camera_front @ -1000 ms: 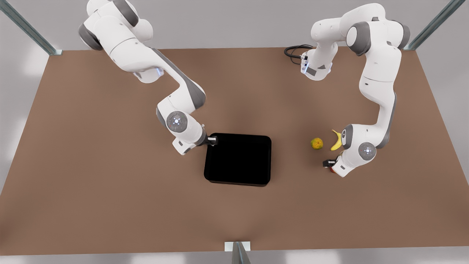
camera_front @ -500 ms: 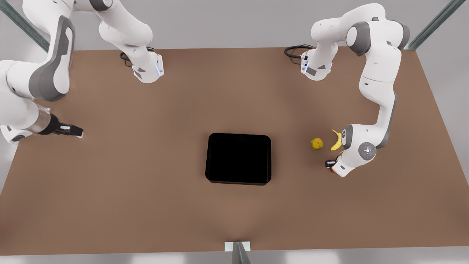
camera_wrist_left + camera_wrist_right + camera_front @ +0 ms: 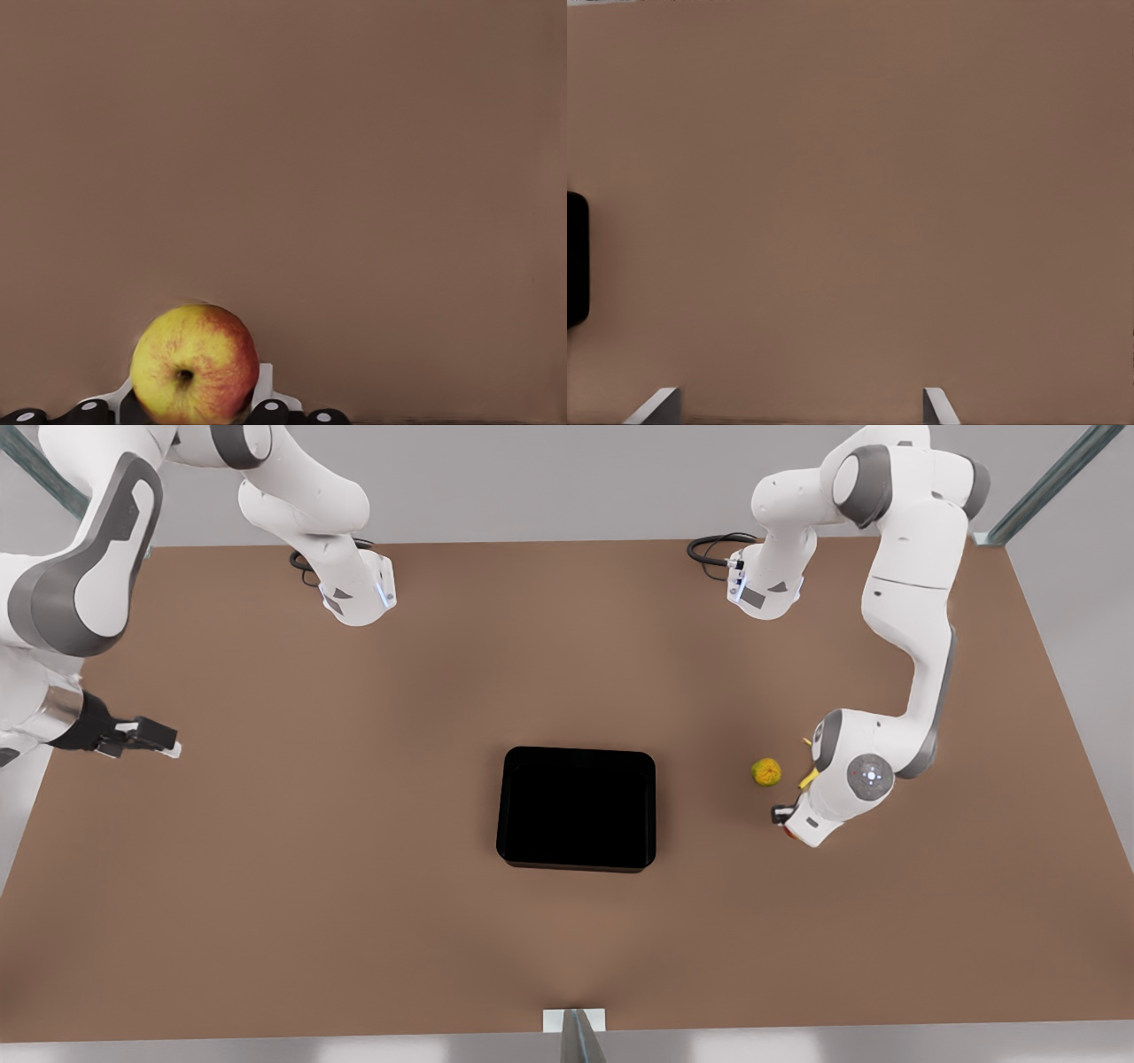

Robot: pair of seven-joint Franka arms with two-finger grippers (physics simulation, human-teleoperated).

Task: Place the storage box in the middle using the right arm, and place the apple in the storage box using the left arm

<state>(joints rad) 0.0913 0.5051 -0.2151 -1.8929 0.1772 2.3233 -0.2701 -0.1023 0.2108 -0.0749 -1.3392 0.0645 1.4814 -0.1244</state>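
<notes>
Here we see the left gripper (image 3: 781, 815) pinching the apple (image 3: 195, 364), mostly hidden under its wrist; the right gripper (image 3: 159, 741) hangs spread beside the table (image 3: 354, 921) edge.

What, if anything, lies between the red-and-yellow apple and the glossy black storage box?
Nothing visible: only bare brown table separates the red-and-yellow apple, in the left gripper, from the glossy black storage box. The greenish-orange round fruit sits beside that path.

Brown table (image 3: 266, 886) — pale grey wall (image 3: 567, 478) behind, metal posts (image 3: 1045, 487) at corners.
</notes>
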